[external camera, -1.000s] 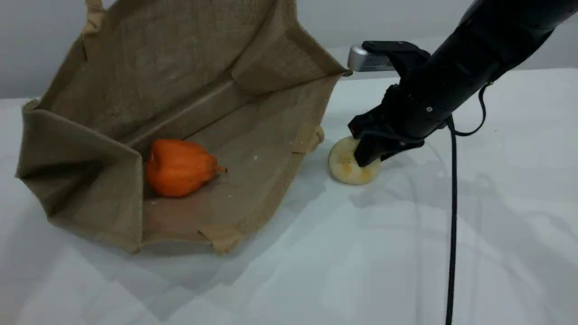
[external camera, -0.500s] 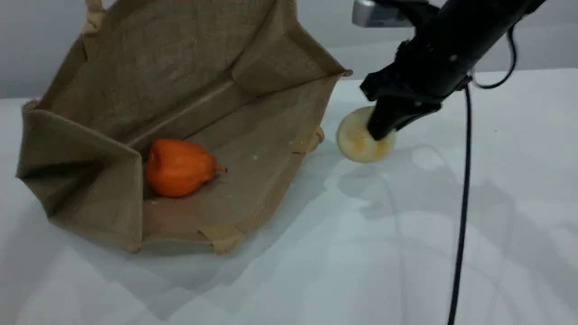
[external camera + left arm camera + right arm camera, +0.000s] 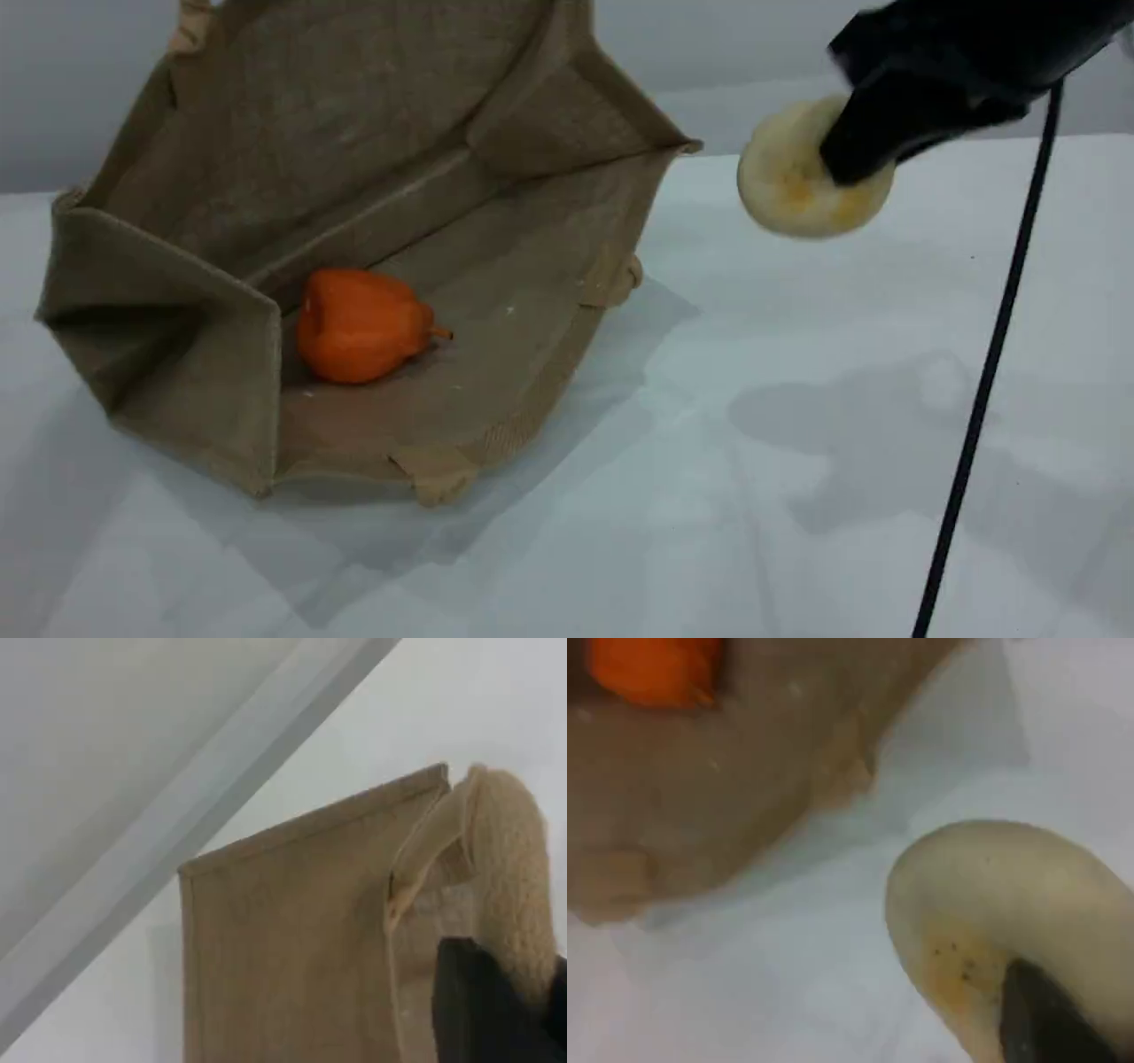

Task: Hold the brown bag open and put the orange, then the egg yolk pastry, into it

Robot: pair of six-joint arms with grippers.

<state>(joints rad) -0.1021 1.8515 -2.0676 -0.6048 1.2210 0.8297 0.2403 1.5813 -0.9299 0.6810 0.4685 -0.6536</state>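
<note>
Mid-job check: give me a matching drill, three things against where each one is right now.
Things:
1. orange
2. pastry
3. bag handle

Places:
A. held aloft in the right gripper
B. clamped in the left gripper
C. lying inside the bag

Pairs: 1-C, 2-A, 3-B.

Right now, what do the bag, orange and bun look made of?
Brown bag: coarse woven fibre, probably jute; visible weave, matte.
Orange: smooth skin with a faint sheen; real or plastic, can't tell.
Egg yolk pastry: pale matte baked-looking crust, yellow blotches, dark specks; could be a replica.
</note>
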